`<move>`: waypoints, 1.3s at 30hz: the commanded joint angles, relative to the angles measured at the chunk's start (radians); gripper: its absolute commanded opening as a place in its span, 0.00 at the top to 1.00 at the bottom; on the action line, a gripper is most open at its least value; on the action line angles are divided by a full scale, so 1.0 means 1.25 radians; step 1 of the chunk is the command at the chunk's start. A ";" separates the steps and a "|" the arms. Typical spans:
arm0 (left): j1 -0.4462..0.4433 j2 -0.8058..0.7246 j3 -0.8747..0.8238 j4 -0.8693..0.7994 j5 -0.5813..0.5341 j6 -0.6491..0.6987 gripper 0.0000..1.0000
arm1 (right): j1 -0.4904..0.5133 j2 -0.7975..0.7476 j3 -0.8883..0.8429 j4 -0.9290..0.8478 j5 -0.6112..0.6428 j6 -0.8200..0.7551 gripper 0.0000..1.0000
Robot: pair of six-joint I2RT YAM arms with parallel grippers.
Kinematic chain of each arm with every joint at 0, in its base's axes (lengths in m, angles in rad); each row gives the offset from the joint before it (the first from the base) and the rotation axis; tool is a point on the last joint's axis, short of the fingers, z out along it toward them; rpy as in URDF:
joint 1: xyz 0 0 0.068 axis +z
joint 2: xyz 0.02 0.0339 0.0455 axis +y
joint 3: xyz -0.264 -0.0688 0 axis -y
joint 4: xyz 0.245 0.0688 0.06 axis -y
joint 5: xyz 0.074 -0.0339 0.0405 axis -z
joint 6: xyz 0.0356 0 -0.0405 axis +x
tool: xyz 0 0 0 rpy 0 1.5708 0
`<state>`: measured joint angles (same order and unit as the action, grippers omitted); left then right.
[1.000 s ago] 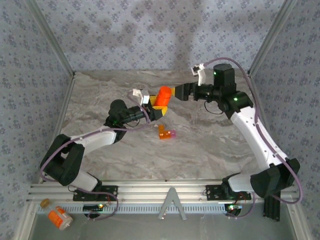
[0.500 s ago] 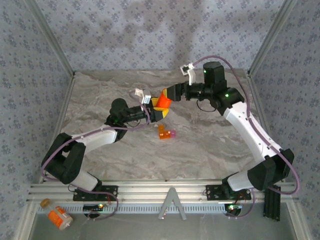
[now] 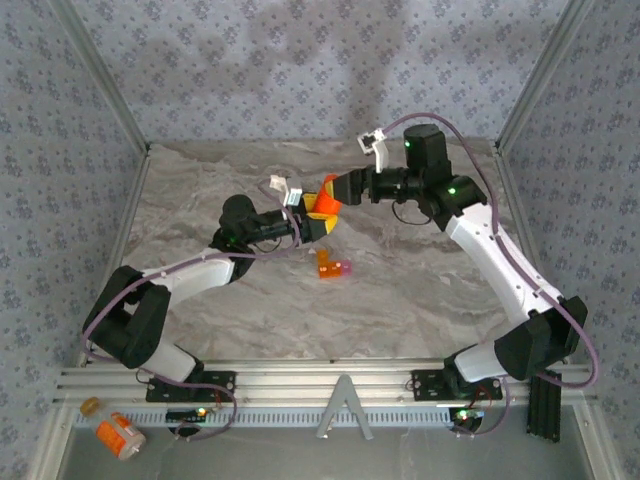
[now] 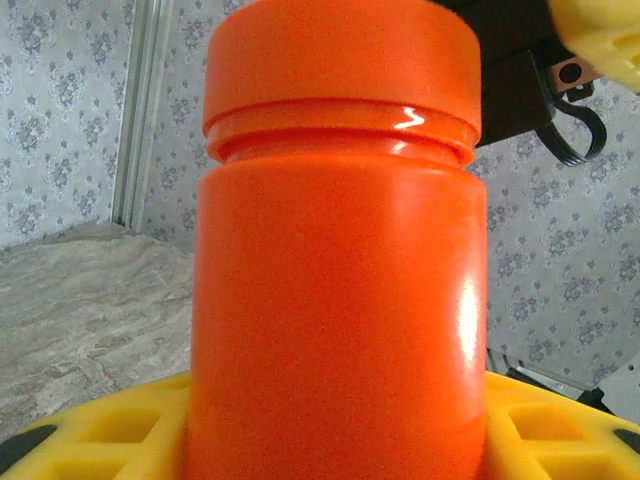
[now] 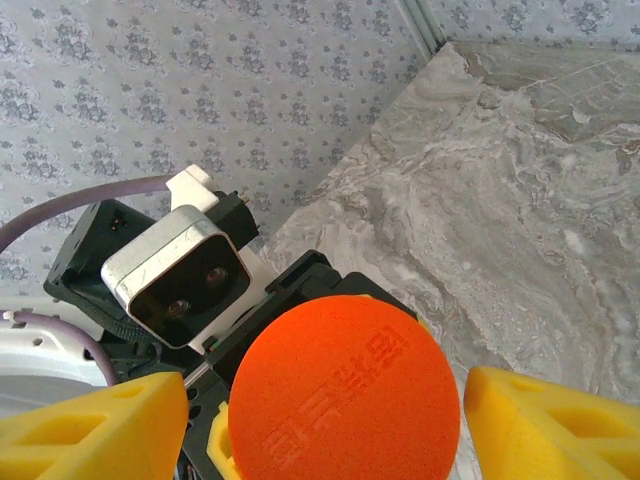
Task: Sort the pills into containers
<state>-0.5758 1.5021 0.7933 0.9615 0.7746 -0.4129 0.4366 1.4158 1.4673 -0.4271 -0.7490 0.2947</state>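
The pill bottle (image 4: 335,330) is gripped by the left hand (image 3: 315,222); its cap (image 5: 345,385) is flanked by the parted right hand (image 3: 336,187).

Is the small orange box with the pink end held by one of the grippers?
No, the small orange box lies free on the table, with nothing touching it.

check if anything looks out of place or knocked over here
Yes: a white-labelled orange bottle lies on its side off the marble table, on the metal ledge by the left arm's base, a small loose orange piece beside it. No spill shows on the table.
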 commanded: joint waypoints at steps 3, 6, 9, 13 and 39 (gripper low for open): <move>0.003 0.005 0.032 0.020 0.016 -0.002 1.00 | 0.006 0.002 0.025 -0.026 -0.023 -0.023 0.33; 0.003 0.007 0.032 0.020 0.016 -0.002 1.00 | 0.006 0.002 0.025 -0.029 -0.023 -0.023 0.41; 0.002 0.008 0.033 0.020 0.015 -0.002 1.00 | 0.007 0.002 0.025 -0.028 -0.019 -0.023 0.50; 0.003 0.005 0.027 0.032 -0.014 -0.002 1.00 | 0.008 -0.001 0.012 -0.022 -0.010 -0.021 0.61; 0.003 -0.009 -0.011 0.127 -0.129 -0.009 1.00 | 0.056 -0.113 -0.237 0.277 0.138 0.085 0.72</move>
<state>-0.5827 1.5021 0.7601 1.0016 0.6857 -0.4095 0.5026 1.3006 1.2160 -0.0929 -0.5419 0.3748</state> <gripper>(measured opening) 0.518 0.446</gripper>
